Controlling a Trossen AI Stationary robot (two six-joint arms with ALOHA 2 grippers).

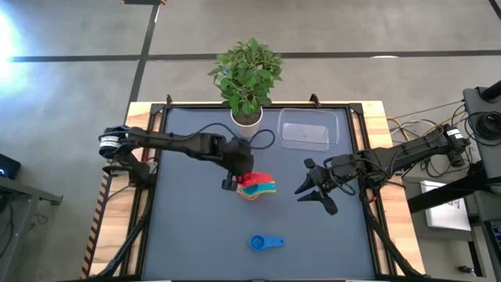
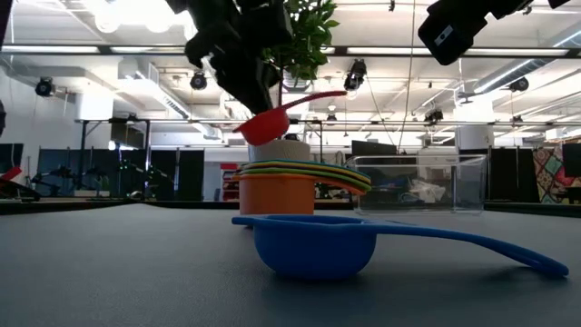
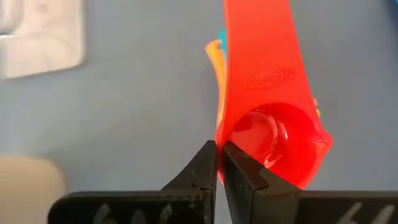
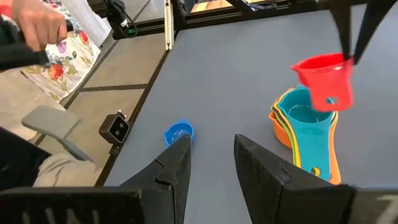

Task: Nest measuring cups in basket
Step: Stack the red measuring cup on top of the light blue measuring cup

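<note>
Blue cup (image 2: 313,243), no legible writing

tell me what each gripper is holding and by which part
The left gripper pinches the red measuring cup by its bowl rim, above the stack. The right gripper is open, holding nothing.

I see open table between the nested stack (image 1: 258,189) and the clear basket (image 1: 304,130) — the plant pot (image 1: 246,117) crowds the basket's left, the right gripper (image 1: 313,190) hangs spread beside the stack — the blue cup (image 1: 264,242) lies well apart.
</note>
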